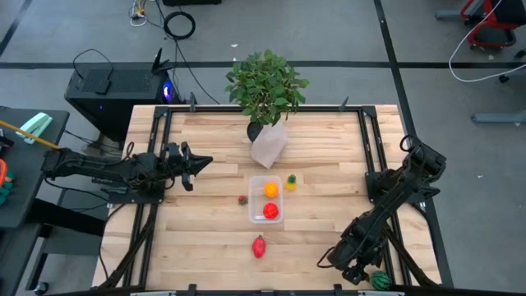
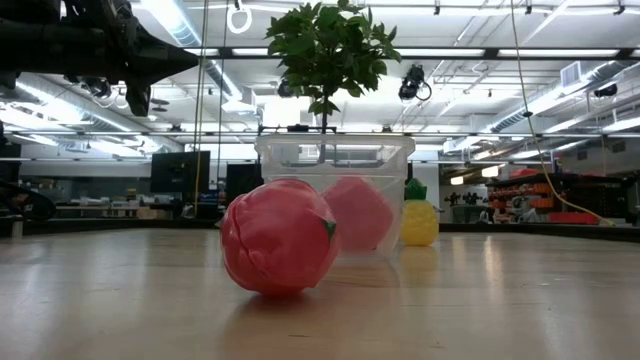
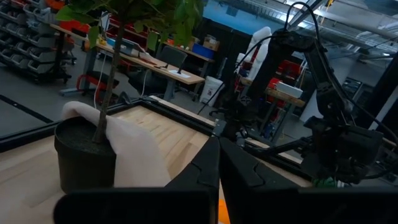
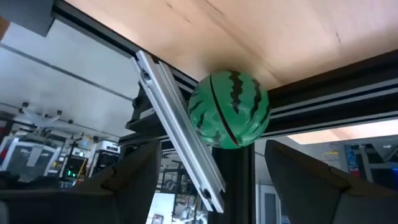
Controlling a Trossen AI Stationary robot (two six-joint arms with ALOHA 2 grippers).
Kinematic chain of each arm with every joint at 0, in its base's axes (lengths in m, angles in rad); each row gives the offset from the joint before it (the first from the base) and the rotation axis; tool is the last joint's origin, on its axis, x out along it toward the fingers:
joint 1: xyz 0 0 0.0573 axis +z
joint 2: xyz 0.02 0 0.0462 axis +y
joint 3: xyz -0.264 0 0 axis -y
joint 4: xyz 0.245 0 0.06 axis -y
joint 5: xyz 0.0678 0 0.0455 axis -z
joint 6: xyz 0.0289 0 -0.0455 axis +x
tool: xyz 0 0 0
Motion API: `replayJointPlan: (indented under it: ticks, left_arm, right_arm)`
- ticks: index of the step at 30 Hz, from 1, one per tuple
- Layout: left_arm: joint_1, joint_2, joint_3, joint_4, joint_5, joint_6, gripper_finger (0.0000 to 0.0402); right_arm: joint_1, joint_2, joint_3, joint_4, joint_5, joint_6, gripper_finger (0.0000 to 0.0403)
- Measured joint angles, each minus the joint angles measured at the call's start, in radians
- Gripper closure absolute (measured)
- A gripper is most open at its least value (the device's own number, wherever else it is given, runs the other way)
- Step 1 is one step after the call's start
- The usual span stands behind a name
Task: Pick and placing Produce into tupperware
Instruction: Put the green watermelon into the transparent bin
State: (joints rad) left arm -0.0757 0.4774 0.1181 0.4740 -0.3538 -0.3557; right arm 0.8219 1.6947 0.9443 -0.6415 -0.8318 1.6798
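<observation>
The clear tub (image 1: 265, 200) sat in the middle of the table (image 1: 329, 164), just in front of the potted plant (image 1: 265, 86), with an orange toy (image 1: 270, 189) and a red toy (image 1: 270, 210) inside. Around the tub lay a tiny red piece (image 1: 242, 199), a toy pineapple (image 1: 291, 182) and a pinkish-red fruit (image 1: 260, 246). Left of the tub the left gripper (image 1: 197, 164) was pinched closed and empty, and the right gripper (image 1: 355, 275) hung with its fingers spread beside a striped green melon (image 1: 380, 280) far from the tub.
</observation>
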Motion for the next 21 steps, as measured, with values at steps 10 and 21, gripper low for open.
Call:
replayJointPlan:
  ticks: [10, 21]
  left_arm:
    - [0.0, 0.0, 0.0, 0.0, 0.0, 0.001, 0.0375]
    - [0.0, 0.0, 0.0, 0.0, 0.0, 0.001, 0.0381]
  right_arm:
    - [0.047, 0.0, 0.0, 0.007, -0.006, 0.078, 0.0112]
    - [0.064, 0.062, 0.0, 0.056, -0.054, 0.103, 0.0112]
